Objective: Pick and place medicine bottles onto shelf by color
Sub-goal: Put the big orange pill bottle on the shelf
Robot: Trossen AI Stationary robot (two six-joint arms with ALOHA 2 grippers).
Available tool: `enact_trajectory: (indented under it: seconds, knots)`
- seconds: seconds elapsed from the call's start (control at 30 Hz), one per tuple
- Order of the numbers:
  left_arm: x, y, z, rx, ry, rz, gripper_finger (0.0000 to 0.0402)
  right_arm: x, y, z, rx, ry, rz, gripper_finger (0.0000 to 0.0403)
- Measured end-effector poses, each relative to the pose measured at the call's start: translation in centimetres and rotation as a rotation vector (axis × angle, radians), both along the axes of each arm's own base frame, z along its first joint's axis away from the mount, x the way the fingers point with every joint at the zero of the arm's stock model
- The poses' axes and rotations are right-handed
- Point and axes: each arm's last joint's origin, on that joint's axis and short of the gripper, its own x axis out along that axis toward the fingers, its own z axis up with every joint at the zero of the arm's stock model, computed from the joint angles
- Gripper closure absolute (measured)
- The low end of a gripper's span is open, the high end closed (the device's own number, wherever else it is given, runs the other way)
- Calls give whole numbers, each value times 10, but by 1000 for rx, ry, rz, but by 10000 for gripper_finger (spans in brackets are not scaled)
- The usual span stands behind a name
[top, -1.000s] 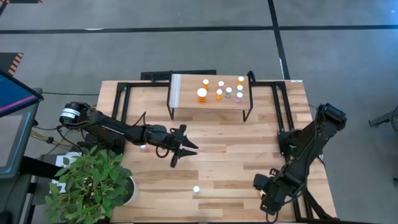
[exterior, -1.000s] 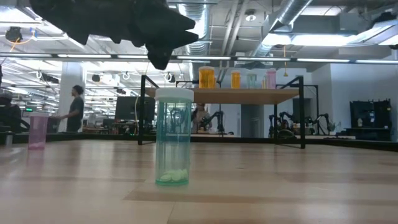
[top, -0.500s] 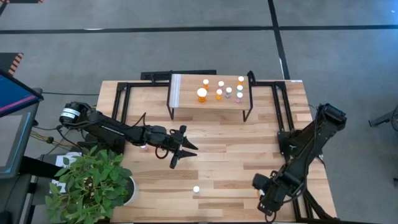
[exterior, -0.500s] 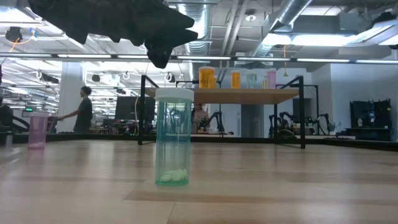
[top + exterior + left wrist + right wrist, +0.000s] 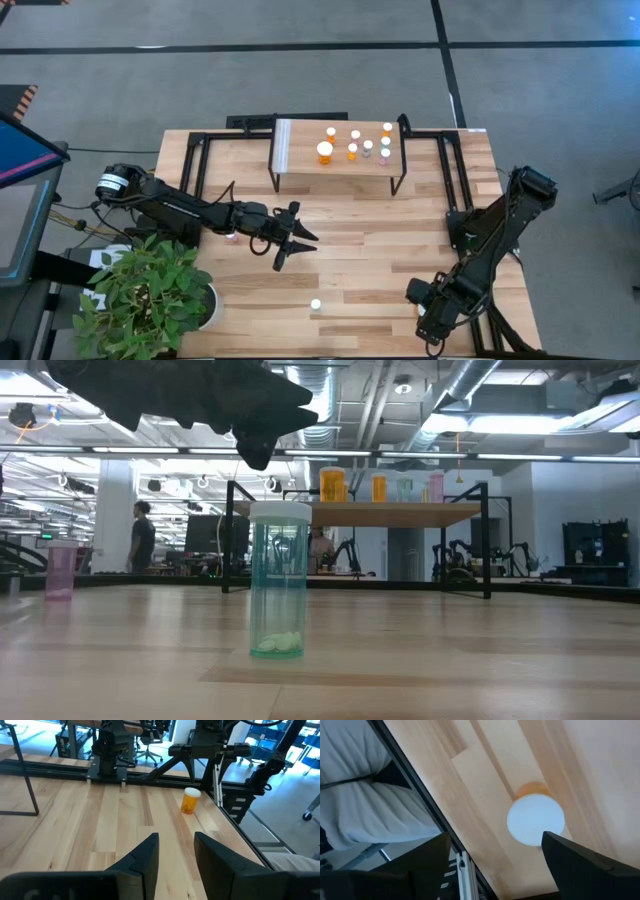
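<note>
The shelf (image 5: 335, 150) stands at the table's far middle and carries several orange, pink and pale bottles (image 5: 352, 145). A green bottle (image 5: 278, 580) stands upright near the front edge (image 5: 315, 304), and a pink bottle (image 5: 231, 237) stands beside my left arm. My left gripper (image 5: 296, 250) hangs open over the table's middle, nothing between its fingers (image 5: 176, 852). My right gripper (image 5: 428, 312) is near the front right corner. It points down, open (image 5: 496, 836), over an upright orange bottle's white cap (image 5: 536, 818). The left wrist view shows an orange bottle (image 5: 190, 800) by the right edge. My right gripper's fingers stand wide on either side of the orange bottle, pointing down from above. One fingertip (image 5: 555, 845) overlaps the rim of the white cap (image 5: 542, 827) in the picture; I cannot tell whether it touches. The bottle stands upright on the table.
A potted plant (image 5: 150, 295) fills the near left corner. A black rail (image 5: 150, 772) runs along the table's right side by my right arm's base (image 5: 470, 230). Bare wood lies between the shelf legs (image 5: 398, 185) and the green bottle. A person (image 5: 143, 535) stands in the room behind.
Nothing on the table has visibly moved. In the room behind, a person has walked a few steps to the right in the low view.
</note>
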Motion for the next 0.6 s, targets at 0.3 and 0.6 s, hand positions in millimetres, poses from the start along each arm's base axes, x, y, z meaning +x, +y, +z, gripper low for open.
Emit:
enact_trajectory:
  seconds: [0.3,0.6]
  knots:
    - [0,0,0,0,3,0,292,-11,11,-3,-31,-32,8,64]
    - [0,0,0,-1,3,0,292,-8,18,0,32,-85,13,62]
